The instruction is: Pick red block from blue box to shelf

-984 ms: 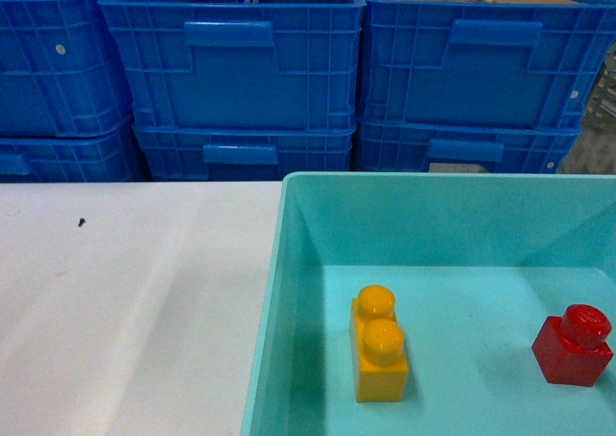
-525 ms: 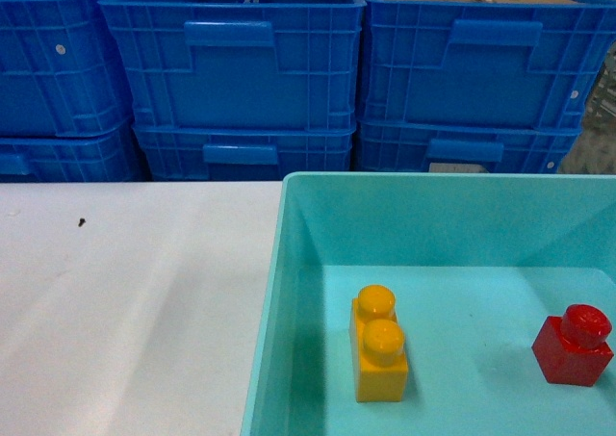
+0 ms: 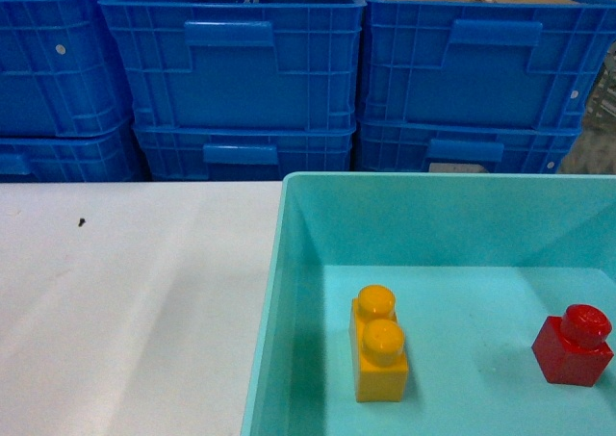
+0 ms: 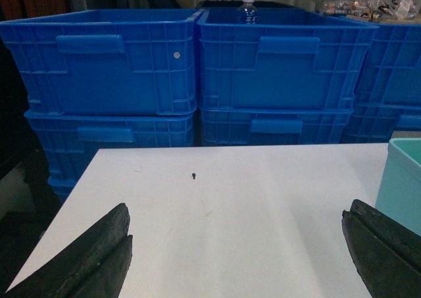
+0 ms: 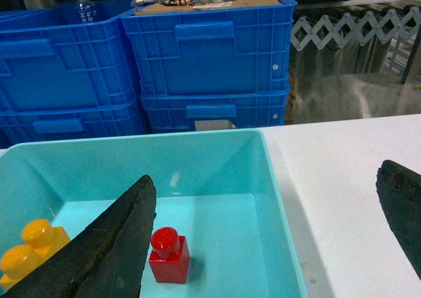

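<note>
Fingers of our right gripper (image 5: 276,235) spread wide short of the blue plastic box (image 5: 279,199), not lined up over the glossy red single-stud block (image 5: 168,256); our left gripper (image 4: 237,255) waits, likewise spread.

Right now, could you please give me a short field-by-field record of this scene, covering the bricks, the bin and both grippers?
red block: upright on the floor of the blue box, stud up, towards its right side
yellow two-stud brick: in the same box, left of the red block, not touching it
blue box: on the white table, open-topped
dark blue crates: stacked behind the table
left gripper: open, over bare table, holding nothing
right gripper: open, short of the box, the red block between its fingers in the wrist view, not gripped
</note>
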Tool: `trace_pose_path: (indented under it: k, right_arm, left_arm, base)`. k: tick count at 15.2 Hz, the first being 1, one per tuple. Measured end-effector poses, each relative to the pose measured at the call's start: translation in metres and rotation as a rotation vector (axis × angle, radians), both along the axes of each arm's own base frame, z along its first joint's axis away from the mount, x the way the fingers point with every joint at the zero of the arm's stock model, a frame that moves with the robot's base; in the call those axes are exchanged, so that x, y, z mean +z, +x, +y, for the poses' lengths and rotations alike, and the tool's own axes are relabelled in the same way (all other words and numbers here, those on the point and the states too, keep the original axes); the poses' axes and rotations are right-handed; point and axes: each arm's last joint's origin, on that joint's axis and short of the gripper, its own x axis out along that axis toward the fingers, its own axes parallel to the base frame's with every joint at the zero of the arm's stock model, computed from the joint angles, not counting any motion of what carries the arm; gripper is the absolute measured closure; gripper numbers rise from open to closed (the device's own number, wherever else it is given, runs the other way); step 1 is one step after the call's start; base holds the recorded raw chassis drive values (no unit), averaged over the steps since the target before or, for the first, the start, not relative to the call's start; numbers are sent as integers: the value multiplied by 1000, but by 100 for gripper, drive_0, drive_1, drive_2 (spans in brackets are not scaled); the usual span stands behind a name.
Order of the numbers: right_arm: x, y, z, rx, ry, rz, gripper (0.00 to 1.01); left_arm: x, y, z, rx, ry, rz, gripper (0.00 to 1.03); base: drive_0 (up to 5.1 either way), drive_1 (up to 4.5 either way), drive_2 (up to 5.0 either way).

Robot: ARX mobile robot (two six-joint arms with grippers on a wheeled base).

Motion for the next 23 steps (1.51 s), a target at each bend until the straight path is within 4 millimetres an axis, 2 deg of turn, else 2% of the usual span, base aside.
trace_pose_path:
  k: [13, 14, 16, 20, 22, 23]
  right_arm:
    - [0, 0, 0, 0, 0, 0, 3]
    - [-9, 0, -7, -20, 98, 334, 3]
    - [-10, -2, -14, -84, 178, 423, 3]
    - [30, 20, 4, -25, 154, 295, 3]
    - [50, 38, 19, 17, 146, 269, 3]
    - [62, 55, 29, 51, 149, 275, 3]
  left_arm:
    - [0, 0, 0, 0, 0, 0, 5]
    - [0, 0, 0, -1, 0, 0, 5]
    - [0, 0, 0, 1, 0, 1, 5]
    - [0, 0, 0, 0, 0, 0, 5]
    - [0, 0, 0, 0, 0, 1, 5]
    - [0, 0, 0, 0, 0, 1, 5]
  base:
    - [0, 0, 0]
    - [0, 0, 0]
    - [0, 0, 0]
    - [0, 0, 0]
    - [0, 0, 0]
    - [0, 0, 0]
